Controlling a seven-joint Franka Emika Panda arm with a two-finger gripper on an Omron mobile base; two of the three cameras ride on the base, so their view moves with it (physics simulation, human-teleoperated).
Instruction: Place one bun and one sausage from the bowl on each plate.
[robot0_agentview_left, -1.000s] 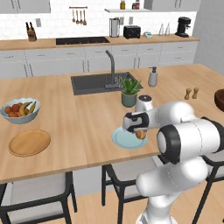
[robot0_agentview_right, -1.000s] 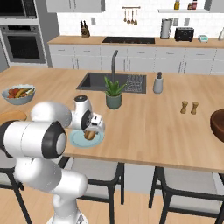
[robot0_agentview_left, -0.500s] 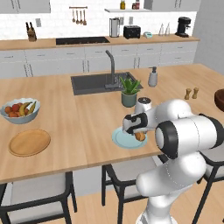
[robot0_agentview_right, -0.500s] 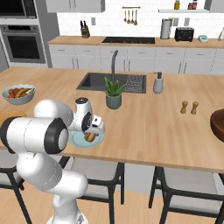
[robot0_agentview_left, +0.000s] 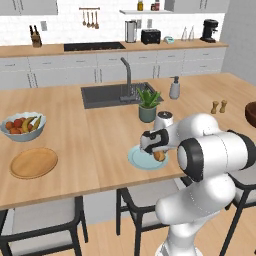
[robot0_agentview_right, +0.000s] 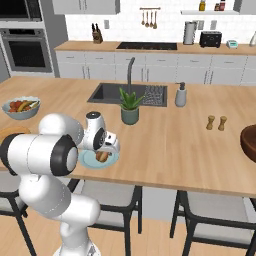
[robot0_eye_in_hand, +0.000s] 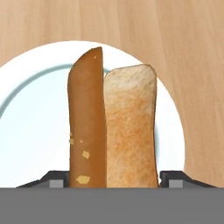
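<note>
My gripper (robot0_eye_in_hand: 116, 177) points down over the pale blue-green plate (robot0_eye_in_hand: 35, 113) near the counter's front edge. A reddish-brown sausage (robot0_eye_in_hand: 86, 118) and a golden-tan bun (robot0_eye_in_hand: 130, 122) lie side by side between its fingertips, which press against the pair's outer sides. From the base cameras the gripper (robot0_agentview_left: 159, 150) (robot0_agentview_right: 103, 150) sits low on that plate (robot0_agentview_left: 137, 159) (robot0_agentview_right: 87, 159) with a brown piece under it. The tan-orange plate (robot0_agentview_left: 33, 162) lies bare at the left. The dark wooden bowl (robot0_agentview_left: 251, 114) (robot0_agentview_right: 248, 142) is cut off at the right edge.
A pale fruit bowl (robot0_agentview_left: 22, 126) sits behind the tan plate. A potted plant (robot0_agentview_left: 148, 106), the sink (robot0_agentview_left: 112, 95), a soap dispenser (robot0_agentview_left: 174, 88) and two small shakers (robot0_agentview_left: 219, 106) stand behind the blue-green plate. Stools are tucked under the counter's front edge.
</note>
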